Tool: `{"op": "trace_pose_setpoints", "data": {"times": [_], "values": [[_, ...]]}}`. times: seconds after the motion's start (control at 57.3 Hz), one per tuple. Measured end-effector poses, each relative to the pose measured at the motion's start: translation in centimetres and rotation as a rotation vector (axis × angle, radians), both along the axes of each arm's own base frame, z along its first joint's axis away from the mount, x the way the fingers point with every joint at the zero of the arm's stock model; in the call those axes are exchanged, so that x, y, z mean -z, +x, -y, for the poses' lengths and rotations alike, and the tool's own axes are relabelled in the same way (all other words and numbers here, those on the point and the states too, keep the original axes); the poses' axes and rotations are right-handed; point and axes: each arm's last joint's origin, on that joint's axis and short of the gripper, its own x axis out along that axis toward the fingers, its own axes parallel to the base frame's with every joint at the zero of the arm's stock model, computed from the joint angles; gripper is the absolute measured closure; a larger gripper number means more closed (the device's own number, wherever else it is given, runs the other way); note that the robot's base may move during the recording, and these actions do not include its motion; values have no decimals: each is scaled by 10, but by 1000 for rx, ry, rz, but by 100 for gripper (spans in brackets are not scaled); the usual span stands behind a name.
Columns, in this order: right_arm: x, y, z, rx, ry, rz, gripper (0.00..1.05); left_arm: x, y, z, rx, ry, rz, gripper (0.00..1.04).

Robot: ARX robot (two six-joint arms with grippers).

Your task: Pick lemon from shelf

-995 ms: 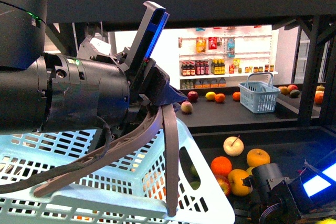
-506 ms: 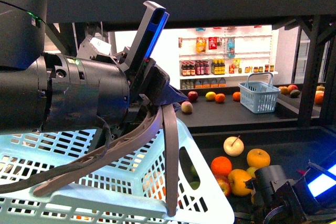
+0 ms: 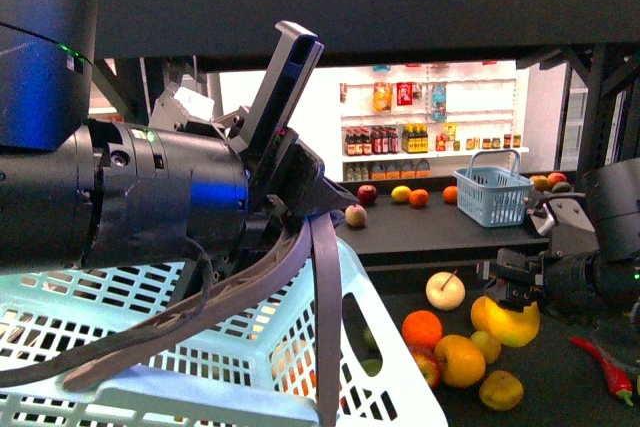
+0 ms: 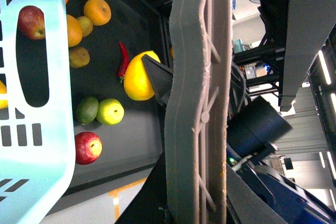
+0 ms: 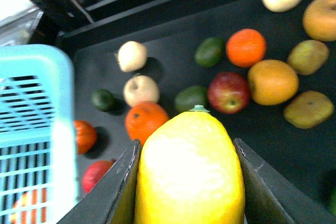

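One lemon (image 5: 190, 174) gripped between right fingers (image 5: 122, 192), lower centre of frame, above shelf (image 5: 168, 72); left fingers (image 3: 292, 72): gripping basket handle.

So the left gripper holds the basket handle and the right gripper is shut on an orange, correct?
One slip: the right gripper is shut on the lemon, not an orange, as the right wrist view shows. The left gripper does hold the basket handle.

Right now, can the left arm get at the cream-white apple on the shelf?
Probably not. The left gripper is occupied holding the basket handle, and the basket hangs between it and the apple.
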Motion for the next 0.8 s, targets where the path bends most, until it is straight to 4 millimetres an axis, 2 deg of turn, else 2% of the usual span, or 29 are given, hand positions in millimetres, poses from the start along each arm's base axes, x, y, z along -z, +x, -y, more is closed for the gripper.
{"op": "trace_pose_setpoints", "data": {"times": [0.14,0.314,0.681,0.803], "values": [[-27,-24,-26,-84,58,33,59,0,0,0,0,0,0,93],[-41,-44,-57,-180,103,39,59,0,0,0,0,0,0,93],[-26,-58,-97,-283,110,-3,59,0,0,0,0,0,0,93],[-14,-60,-109,-320,107,-35,59,0,0,0,0,0,0,94]]}}
